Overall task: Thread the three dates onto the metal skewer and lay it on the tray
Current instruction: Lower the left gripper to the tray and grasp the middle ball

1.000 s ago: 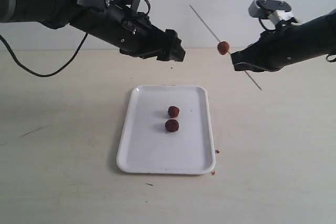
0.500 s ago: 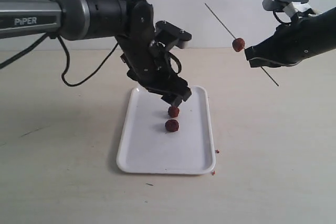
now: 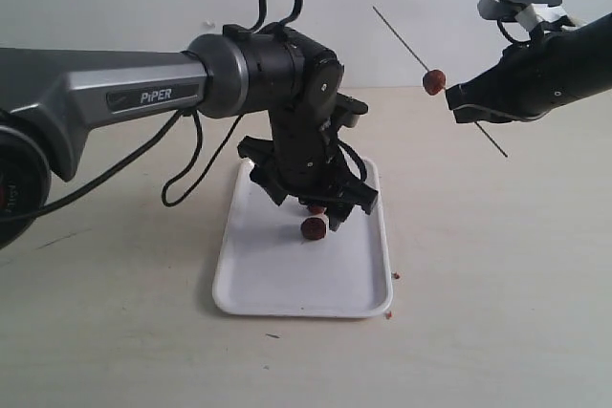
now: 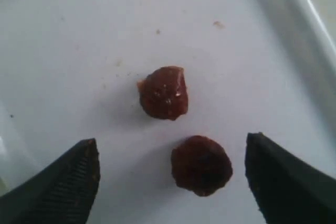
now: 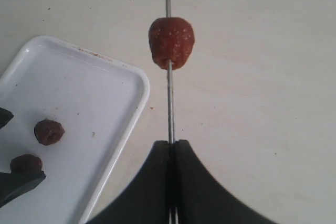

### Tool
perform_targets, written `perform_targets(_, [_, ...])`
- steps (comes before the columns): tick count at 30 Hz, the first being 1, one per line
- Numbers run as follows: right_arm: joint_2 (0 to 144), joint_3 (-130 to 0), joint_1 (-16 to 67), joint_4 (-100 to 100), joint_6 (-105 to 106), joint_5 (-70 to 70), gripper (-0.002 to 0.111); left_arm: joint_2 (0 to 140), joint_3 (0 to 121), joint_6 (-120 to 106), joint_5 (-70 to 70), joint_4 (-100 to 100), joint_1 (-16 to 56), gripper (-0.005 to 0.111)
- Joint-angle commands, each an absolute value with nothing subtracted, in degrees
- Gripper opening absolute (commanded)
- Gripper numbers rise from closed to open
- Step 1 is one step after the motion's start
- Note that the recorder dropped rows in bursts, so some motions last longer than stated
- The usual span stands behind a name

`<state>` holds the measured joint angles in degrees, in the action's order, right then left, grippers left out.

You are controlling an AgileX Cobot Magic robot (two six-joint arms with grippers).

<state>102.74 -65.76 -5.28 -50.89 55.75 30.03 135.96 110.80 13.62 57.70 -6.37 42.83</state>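
At frame centre the left gripper [image 4: 172, 141] hangs wide open over two dates [image 4: 164, 93] on the tray [image 3: 277, 284]. At upper right the right gripper [image 3: 457, 102] pinches the metal skewer [image 3: 397, 35] carrying the third date [image 3: 434, 81].

Over the tray [image 3: 251, 279], the left arm [image 3: 287, 93] and its wide-spread left gripper [image 4: 170, 141] fill the far half, hanging close above the two dates [image 4: 164, 93]; the tray's near half lies bare. Beyond the tray's far right corner the skewer [image 3: 403, 40] slants through the air, seemingly well clear of the tray.
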Motion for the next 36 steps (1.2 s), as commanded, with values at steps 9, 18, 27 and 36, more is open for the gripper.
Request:
perform_targets(9, [102.1, -66.1, -5.3, -52.0, 55.9, 30.2, 0.000, 138.4, 111.4, 18.6, 58.1, -5.6, 43.3, 0.070])
perform_targets(18, [102.1, -66.1, -5.3, -52.0, 55.9, 30.2, 0.000, 138.4, 111.4, 18.6, 59.4, -3.7, 43.6, 0.045])
perform_targets(27, [102.1, -66.1, -5.3, -52.1, 55.9, 30.5, 0.000, 138.4, 111.4, 18.6, 59.9, -3.7, 43.6, 0.044])
perform_targets(36, [102.1, -66.1, -5.3, -52.1, 55.9, 30.6, 0.000, 138.4, 111.4, 18.6, 60.0, -3.7, 43.6, 0.029])
